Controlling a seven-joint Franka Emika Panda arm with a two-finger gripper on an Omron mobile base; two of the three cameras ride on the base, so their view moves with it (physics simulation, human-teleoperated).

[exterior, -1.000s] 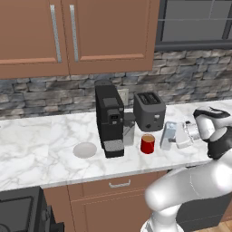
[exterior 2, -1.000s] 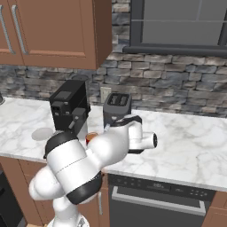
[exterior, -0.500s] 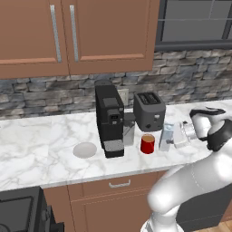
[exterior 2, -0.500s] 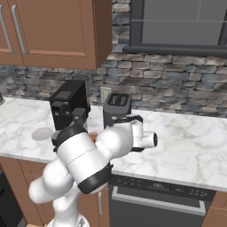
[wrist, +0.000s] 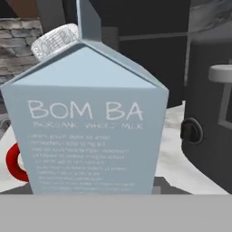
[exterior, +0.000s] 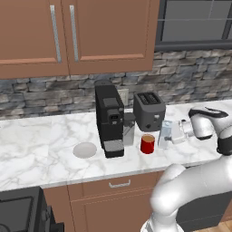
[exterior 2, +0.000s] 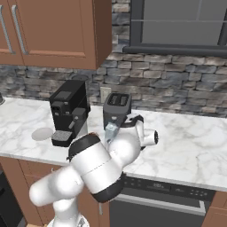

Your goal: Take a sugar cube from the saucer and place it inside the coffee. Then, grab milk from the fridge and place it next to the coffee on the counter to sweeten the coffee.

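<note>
Your gripper (exterior: 168,136) grips the milk (exterior: 165,134) between its jaws, the coffee (exterior: 147,144) just beside them.

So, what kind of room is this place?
It looks like a home kitchen, rendered rather than real: a white marble counter over brown cabinets, with a black coffee machine and a toaster against a stone wall.
</note>
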